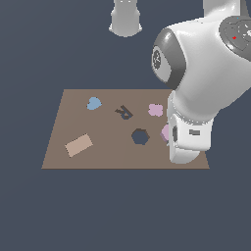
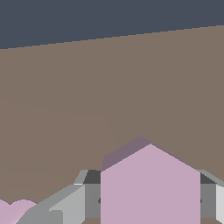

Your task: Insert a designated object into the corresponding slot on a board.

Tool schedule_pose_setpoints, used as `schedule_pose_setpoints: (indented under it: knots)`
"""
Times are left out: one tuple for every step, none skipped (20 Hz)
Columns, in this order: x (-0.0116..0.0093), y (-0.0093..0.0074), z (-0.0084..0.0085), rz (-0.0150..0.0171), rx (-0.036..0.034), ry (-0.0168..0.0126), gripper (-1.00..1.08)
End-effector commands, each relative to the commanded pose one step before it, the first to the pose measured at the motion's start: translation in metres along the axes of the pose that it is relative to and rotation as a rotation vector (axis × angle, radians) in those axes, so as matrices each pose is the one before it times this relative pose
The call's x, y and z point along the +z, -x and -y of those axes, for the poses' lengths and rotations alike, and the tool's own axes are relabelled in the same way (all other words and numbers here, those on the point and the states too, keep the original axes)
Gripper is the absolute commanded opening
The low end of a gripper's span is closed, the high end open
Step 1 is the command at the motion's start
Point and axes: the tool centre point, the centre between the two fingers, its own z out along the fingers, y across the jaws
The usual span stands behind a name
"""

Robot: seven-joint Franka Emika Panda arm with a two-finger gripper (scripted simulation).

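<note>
The pale pink hexagonal block sits between my gripper fingers; both fingers touch its sides. In the exterior view only the block's edge shows beside the arm's hand, which hides the fingers. The block lies low at the brown board, near its right edge in the exterior view. The dark hexagonal slot is empty, a short way to the exterior view's left of the block.
A pink flower-shaped piece lies just behind the block; it also shows in the wrist view. A dark R-shaped cut-out, a blue heart and a tan rectangular piece are on the board.
</note>
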Motion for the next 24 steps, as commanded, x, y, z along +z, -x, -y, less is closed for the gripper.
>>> schedule_pose_setpoints:
  knots:
    - [0.00006,0.00048,-0.00034,0.00006,0.00653,-0.00020,-1.00]
    - [-0.00005,0.00041,-0.00037,-0.00001,0.00625,0.00001,-1.00]
    - [-0.00006,0.00054,-0.00048,-0.00001,0.00805,0.00001,-1.00]
    - [-0.00008,0.00066,-0.00059,-0.00001,0.00984,0.00001,-1.00]
    - [-0.00009,0.00077,-0.00070,-0.00001,0.01162,0.00002,-1.00]
    - [-0.00010,0.00089,-0.00080,-0.00001,0.01340,0.00002,-1.00]
    - [-0.00012,0.00101,-0.00091,-0.00002,0.01519,0.00002,-1.00]
    - [-0.00013,0.00114,-0.00101,-0.00002,0.01698,0.00002,-1.00]
    - [-0.00014,0.00125,-0.00112,-0.00002,0.01875,0.00002,-1.00]
    - [-0.00016,0.00138,-0.00122,-0.00002,0.02053,0.00003,-1.00]
    - [-0.00017,0.00150,-0.00133,-0.00002,0.02231,0.00003,-1.00]
    - [-0.00018,0.00163,-0.00143,-0.00002,0.02409,0.00003,-1.00]
    - [-0.00019,0.00175,-0.00153,-0.00002,0.02586,0.00003,-1.00]
    - [-0.00021,0.00187,-0.00164,-0.00002,0.02763,0.00003,-1.00]
    - [-0.00022,0.00200,-0.00174,-0.00003,0.02939,0.00003,-1.00]
    - [-0.00023,0.00212,-0.00184,-0.00003,0.03115,0.00003,-1.00]
    - [-0.00024,0.00225,-0.00194,-0.00003,0.03291,0.00003,-1.00]
    - [-0.00025,0.00238,-0.00204,-0.00002,0.03466,0.00003,-1.00]
    - [-0.00027,0.00251,-0.00214,-0.00002,0.03640,0.00003,-1.00]
    - [-0.00028,0.00264,-0.00224,-0.00002,0.03815,0.00003,-1.00]
    - [-0.00029,0.00277,-0.00233,-0.00002,0.03988,0.00003,-1.00]
    - [-0.00030,0.00290,-0.00242,-0.00002,0.04160,0.00002,-1.00]
    - [-0.00031,0.00302,-0.00251,-0.00001,0.04317,0.00002,-1.00]
    - [-0.00030,0.00297,-0.00245,-0.00001,0.04227,0.00002,-1.00]
